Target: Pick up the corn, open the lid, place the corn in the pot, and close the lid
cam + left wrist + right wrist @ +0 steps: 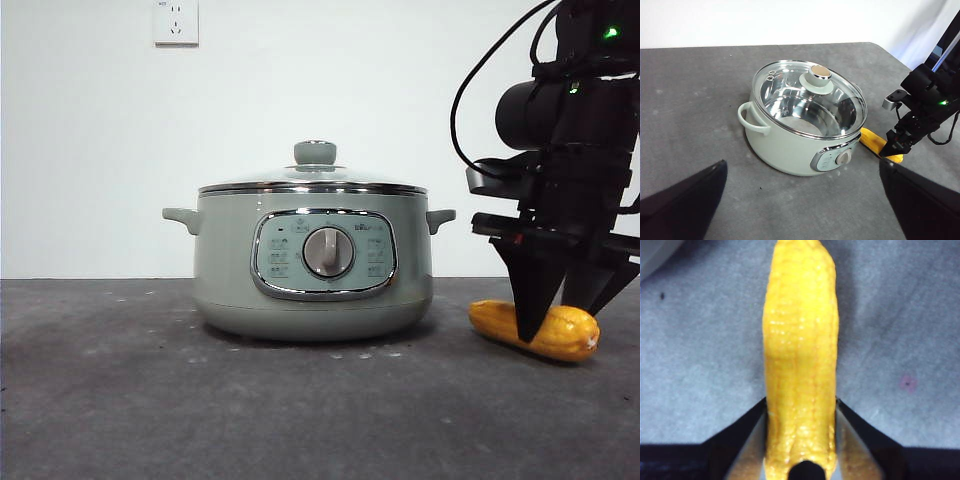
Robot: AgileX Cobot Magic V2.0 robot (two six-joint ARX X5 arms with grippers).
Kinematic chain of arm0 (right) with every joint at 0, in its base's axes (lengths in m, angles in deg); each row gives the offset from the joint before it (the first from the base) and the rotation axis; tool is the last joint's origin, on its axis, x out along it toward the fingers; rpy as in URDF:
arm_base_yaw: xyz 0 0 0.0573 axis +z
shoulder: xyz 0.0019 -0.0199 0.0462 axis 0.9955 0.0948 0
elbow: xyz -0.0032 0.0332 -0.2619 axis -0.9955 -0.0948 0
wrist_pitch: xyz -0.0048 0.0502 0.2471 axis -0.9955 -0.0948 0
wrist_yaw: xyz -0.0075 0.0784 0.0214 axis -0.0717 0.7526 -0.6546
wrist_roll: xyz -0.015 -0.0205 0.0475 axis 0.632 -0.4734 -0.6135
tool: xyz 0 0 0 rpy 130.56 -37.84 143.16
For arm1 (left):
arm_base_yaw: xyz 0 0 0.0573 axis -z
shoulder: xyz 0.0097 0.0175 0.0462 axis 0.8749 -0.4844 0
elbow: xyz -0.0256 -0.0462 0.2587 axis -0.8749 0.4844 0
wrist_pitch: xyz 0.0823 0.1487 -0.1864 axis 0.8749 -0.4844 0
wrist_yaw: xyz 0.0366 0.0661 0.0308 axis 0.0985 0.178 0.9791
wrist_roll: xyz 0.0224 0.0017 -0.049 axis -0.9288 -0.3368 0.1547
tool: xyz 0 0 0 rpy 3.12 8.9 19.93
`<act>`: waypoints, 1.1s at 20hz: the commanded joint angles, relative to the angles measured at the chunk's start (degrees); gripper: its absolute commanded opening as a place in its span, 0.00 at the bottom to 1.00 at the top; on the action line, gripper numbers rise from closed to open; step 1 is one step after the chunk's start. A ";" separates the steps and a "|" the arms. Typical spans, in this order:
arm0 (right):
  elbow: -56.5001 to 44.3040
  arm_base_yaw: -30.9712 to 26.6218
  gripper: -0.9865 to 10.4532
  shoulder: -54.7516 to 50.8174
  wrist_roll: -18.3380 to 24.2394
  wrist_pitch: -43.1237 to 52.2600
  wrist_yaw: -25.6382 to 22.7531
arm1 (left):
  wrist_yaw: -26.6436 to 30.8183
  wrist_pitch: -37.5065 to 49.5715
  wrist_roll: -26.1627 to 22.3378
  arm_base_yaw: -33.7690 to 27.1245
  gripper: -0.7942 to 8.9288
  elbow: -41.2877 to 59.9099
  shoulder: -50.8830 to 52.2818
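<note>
The yellow-orange corn lies on the dark table to the right of the pot. My right gripper has come down over it from above. In the right wrist view its two black jaws press against both sides of the corn, which still rests on the table. The glass lid with its green knob sits shut on the pot. My left gripper hangs open and empty, well back from the pot. From there I also see the lid, the corn and the right gripper.
The pot's control panel with its silver dial faces the front camera. A white wall with a socket stands behind the table. Grey table surface spreads to the pot's left and in front of it.
</note>
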 commanded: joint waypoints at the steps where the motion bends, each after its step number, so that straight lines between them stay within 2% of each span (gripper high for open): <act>1: -0.07 0.09 0.08 -4.11 0.00 -0.83 -0.02 | -0.28 0.26 -0.22 0.20 0.67 -0.09 0.02; 8: -0.04 0.11 0.08 -27.89 -0.07 -7.61 0.24 | -0.31 0.39 -0.22 0.28 0.67 -0.09 -2.34; 13: -0.04 0.11 0.08 -45.55 -1.09 -11.78 3.23 | -1.27 2.93 -0.20 0.76 0.67 -0.09 -5.44; 19: -0.04 0.11 0.08 -54.80 -1.07 -19.74 5.40 | -2.10 12.90 0.42 8.46 0.66 -3.93 -15.06; 22: -0.04 0.11 0.08 -55.74 -1.11 -21.20 7.21 | 1.77 13.57 -0.76 14.40 0.66 -11.54 -24.57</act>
